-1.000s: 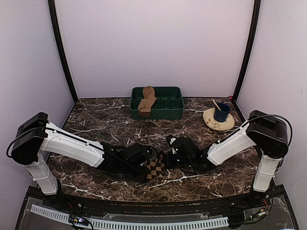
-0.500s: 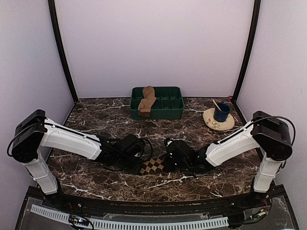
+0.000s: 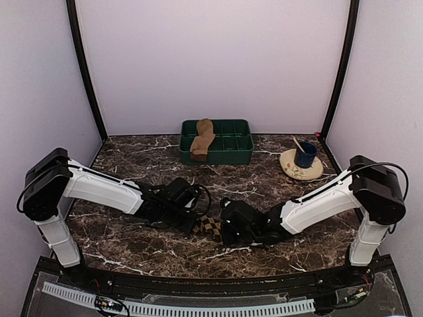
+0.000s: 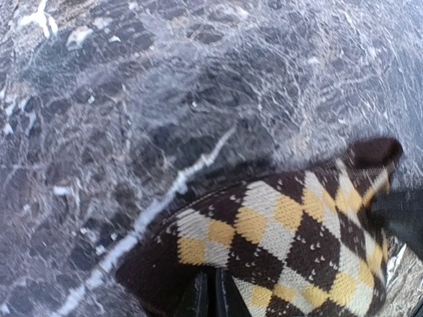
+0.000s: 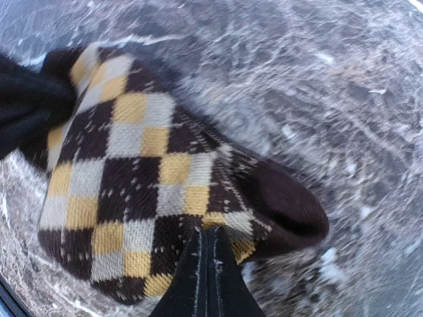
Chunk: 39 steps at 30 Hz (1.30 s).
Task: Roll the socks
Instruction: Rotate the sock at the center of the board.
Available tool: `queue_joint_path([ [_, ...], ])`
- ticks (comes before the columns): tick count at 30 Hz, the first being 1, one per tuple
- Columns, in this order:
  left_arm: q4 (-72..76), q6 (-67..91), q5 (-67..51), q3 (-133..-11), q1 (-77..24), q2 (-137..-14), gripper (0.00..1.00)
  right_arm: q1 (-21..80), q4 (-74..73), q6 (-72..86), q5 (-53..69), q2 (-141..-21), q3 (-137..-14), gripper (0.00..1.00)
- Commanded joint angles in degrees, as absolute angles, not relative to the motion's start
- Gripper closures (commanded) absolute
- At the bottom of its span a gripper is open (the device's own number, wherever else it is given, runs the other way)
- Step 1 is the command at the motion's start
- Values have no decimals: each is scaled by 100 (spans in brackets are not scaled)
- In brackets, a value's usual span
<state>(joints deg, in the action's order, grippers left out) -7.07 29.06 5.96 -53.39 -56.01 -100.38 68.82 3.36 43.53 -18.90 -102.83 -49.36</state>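
Gripping state: the left gripper (image 4: 210, 298) and the right gripper (image 5: 205, 267) each have their fingers pressed together on an edge of the argyle sock (image 3: 210, 226), one from either side.
Sock in hand: bunched low over the front middle of the table (image 3: 132, 165), between the two arms (whether it rests on the marble or hangs just above it cannot be told).
Second sock: the tan sock (image 3: 201, 140) lies across the left part of the green tray (image 3: 241, 157) at the back, well apart from both grippers.
Risk, slipping: each pinch takes only a thin bite at the sock's edge, so a pull from one arm would likely draw the knit out of the other's fingers.
Risk, loose roll: soft fabric tends to spring open, so too early a release would probably let the bundle unfold.
Risk, collision: the grippers work just beside each other, and a turn by one could knock the other.
Risk, half done: only one sock is in hand, and the tan one is not yet joined to it.
Surroundings: a plate (image 3: 296, 172) carrying a blue cup (image 3: 306, 156) with a stick in it sits at the back right.
Obstructions: nothing visible lies between the grippers and the tray, and the plate stands off the direct path.
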Motion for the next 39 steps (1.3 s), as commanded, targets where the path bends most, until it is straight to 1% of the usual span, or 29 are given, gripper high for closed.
queue_joint_path([
  [1,-780,2641,705,-5351,-5432,-10162,91,7088,-55,4536,-1881,-10298,-5094,100],
  [11,-733,2044,818,-5365,-5086,-9967,92,7297,-224,4709,-1908,-10269,-5144,100],
  [23,-485,1296,103,-5882,-4799,-10421,93,7436,-238,4760,-1824,-10378,-5391,100],
  [30,-382,1251,116,-5825,-4781,-10280,93,7488,-838,4578,-2316,-9826,-5438,100],
  [33,-403,1331,156,-5803,-4781,-9959,91,7490,-1151,4400,-2526,-9522,-5498,91],
  [36,-395,1404,197,-5806,-4782,-9607,87,7484,-1415,4204,-2727,-9269,-5575,84],
  [39,-343,1527,128,-5736,-4791,-9277,83,7433,-1498,4045,-2850,-9170,-5572,81],
])
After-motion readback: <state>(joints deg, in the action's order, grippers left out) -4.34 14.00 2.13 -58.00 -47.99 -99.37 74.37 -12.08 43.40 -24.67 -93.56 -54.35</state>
